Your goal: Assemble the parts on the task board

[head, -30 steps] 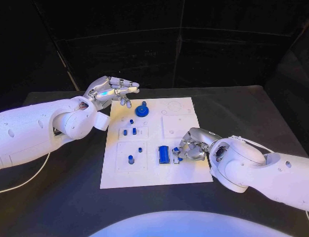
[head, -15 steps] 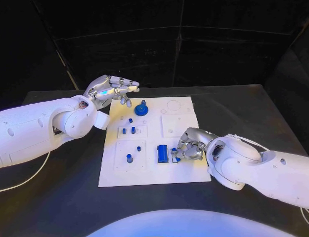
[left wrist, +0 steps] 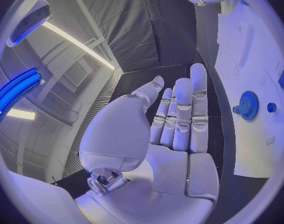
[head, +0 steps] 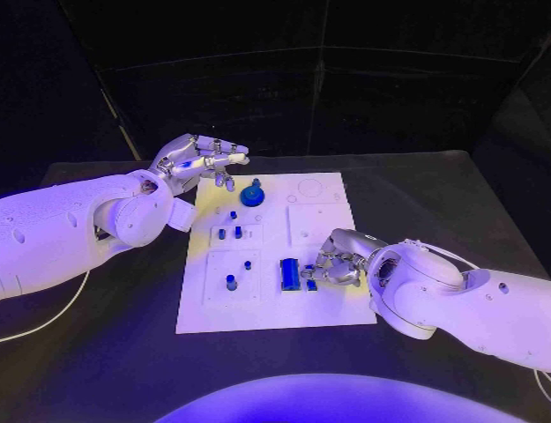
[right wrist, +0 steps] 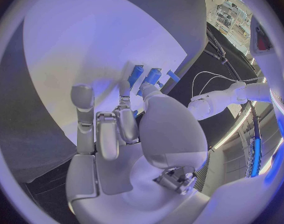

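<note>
The right hand (head: 332, 262) hovers over the white board (head: 326, 308), fingers curled near the upright blue block (head: 286, 274) near the board's middle, and its fingertips (right wrist: 146, 87) sit right against a small blue piece (head: 311, 284); whether it actually pinches that piece, I cannot tell. Over at the far corner, the left hand (head: 199, 163) hangs above the table just off the board's edge, fingers straight and held together, nothing in it. The blue gear (head: 252, 196) stands on the board close to that hand, and small blue pegs (head: 231, 283) stand in the square blocks along the left side.
</note>
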